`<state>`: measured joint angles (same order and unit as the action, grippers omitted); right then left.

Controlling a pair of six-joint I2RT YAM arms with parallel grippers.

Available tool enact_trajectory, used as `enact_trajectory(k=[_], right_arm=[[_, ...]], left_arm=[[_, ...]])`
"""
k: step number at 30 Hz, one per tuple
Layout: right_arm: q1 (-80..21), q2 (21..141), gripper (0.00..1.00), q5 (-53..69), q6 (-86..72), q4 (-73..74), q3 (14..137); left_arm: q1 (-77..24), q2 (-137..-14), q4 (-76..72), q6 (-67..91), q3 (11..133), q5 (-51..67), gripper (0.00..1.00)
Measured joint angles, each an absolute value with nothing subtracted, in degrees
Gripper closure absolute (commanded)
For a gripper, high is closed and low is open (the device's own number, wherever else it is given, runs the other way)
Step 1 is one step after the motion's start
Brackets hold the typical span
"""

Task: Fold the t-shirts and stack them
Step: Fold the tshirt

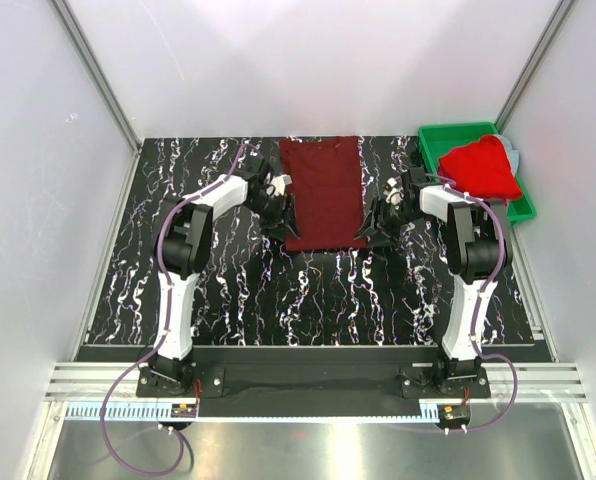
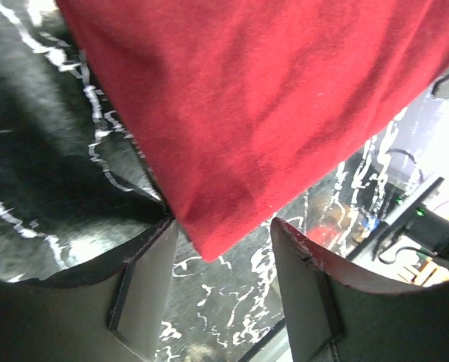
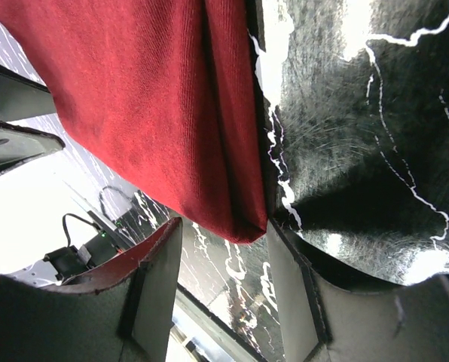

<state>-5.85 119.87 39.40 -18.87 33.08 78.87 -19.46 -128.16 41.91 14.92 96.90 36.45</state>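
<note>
- L gripper (image 1: 276, 215): top view, just left of centre, at lower-left corner of the maroon tee (image 1: 321, 192). Its arm comes in from lower left of frame.
- L wrist view: L gripper (image 2: 222, 234) has jaws apart, a clear gap btwn them. Both fingers (image 2: 145, 294) sit along bottom of frame. Corner tip of maroon tee (image 2: 247, 113) pokes down into the gap, nearer the left-hand finger. Not pinched, nothing held. Can't tell if cloth touches that finger.
- Maroon tee: folded to a long narrow strip, flat on the black marbled table (image 1: 228, 290). It lies in centre-upper part of top view, long side running up-down the frame.
- R gripper (image 1: 376, 220): top view, just right of centre, at lower-right corner of the strip. Its arm comes in from lower right.
- R wrist view: R gripper (image 3: 223, 226) also has jaws apart, similar gap. Folded corner of maroon tee (image 3: 172, 113) hangs btwn the tips, close to the right-hand finger (image 3: 296, 294). Layers show at the fold edge. Nothing clamped.
- Red tee (image 1: 483, 168): bunched up in the green bin (image 1: 438, 150), upper right of top view, well apart from maroon tee.
</note>
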Motion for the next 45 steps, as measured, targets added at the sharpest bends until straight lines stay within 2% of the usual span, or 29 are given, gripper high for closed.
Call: enact_trajectory(k=[7,12,14,15,18,19,24,35,45], right_arm=[[-5.78,119.87,0.45,39.72,-19.09,32.77,78.65],[-5.67,120.07,0.78,39.68,-19.25,32.27,78.3],[-5.65,120.27,0.82,39.77,-19.35,32.14,78.26],[-5.63,120.31,0.9,39.83,-19.49,32.08,78.26],[-5.63,120.57,1.0,40.1,-19.33,31.79,78.26],[-5.63,120.6,1.0,40.1,-19.25,31.77,78.26],[-5.63,120.6,1.0,40.21,-19.29,31.7,78.15],[-5.48,117.97,1.0,43.0,-18.81,32.01,76.75],[-5.48,110.19,1.0,46.48,-15.57,36.25,76.82]], left_arm=[[-20.29,-129.05,40.97,15.75,97.01,38.89,0.45],[-20.47,-129.25,40.84,16.1,97.01,39.07,0.51],[-20.45,-129.27,40.84,16.1,96.99,38.94,0.51],[-20.47,-129.27,40.84,16.1,96.97,38.79,0.51],[-20.43,-129.27,40.8,16.12,96.86,38.57,0.55],[-20.4,-129.25,40.73,16.14,96.71,38.48,0.59],[-19.77,-129.23,40.66,16.21,95.22,37.63,1.0],[-19.22,-128.09,43.31,14.46,95.11,36.88,1.0],[-18.96,-119.61,48.42,11.38,95.11,36.88,1.0]])
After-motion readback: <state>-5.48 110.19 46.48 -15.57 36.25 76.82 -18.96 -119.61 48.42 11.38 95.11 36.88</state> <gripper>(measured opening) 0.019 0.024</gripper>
